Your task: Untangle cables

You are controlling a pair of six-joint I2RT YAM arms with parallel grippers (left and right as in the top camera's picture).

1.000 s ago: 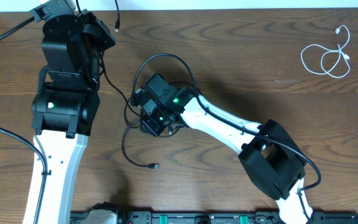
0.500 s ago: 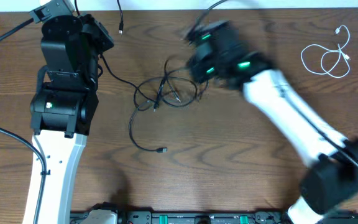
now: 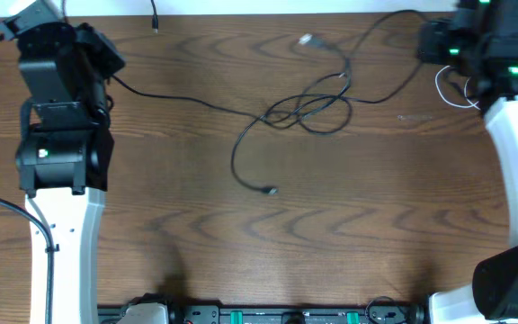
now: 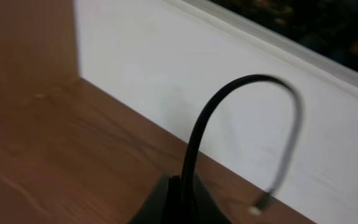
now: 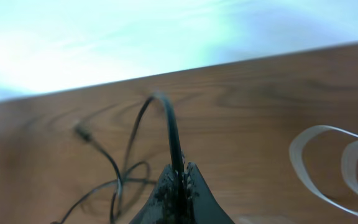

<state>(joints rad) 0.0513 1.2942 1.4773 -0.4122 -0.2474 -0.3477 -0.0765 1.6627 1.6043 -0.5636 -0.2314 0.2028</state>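
Left pincer [image 4: 183,190] and right pincer [image 5: 179,183] each clamped on black cables [image 3: 196,102], stretched out; knot [image 3: 308,106] not yet undone. White cable [image 5: 328,149] separate. Roughly half done.

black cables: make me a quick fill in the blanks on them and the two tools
1. The left tool is ___ on a black cable.
2. The right tool pinches a cable coloured ___.
3. In the overhead view, the tangle lies ___ the two tools.
4. The white cable lies near the ___ tool.
Missing words: shut; black; between; right
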